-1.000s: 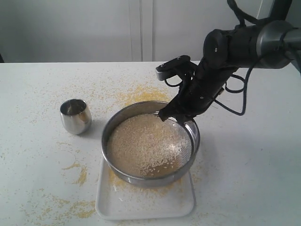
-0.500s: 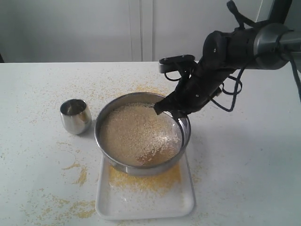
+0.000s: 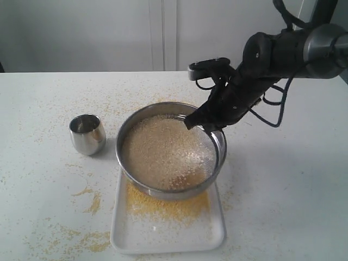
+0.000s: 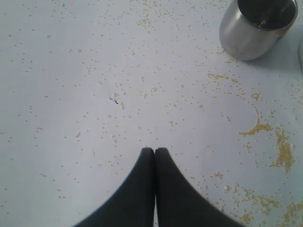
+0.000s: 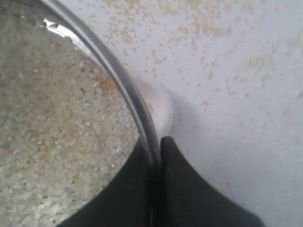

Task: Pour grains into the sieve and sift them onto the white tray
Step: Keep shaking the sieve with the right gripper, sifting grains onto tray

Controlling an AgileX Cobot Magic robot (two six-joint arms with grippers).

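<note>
The right pincer [image 3: 191, 123] is clamped tight on the far-right rim of the sieve [image 3: 163, 192], one finger inside the rim and one outside, as the right wrist view shows [image 5: 156, 142]. The sieve sits over the far end of the tray [image 3: 168, 235], and whether it touches the tray cannot be told. Pale grains [image 3: 160, 152] cover the mesh almost wall to wall. A patch of fine yellow meal [image 3: 163, 205] lies on the tray just near of the sieve, and the tray's near half is bare white. The cup [image 3: 87, 134] stands upright on the worktop [image 3: 43, 179], left of the sieve and apart from it. The left pincer [image 4: 154, 150] is fully closed on nothing, above worktop speckled with stray grains, the cup nearby.
</note>
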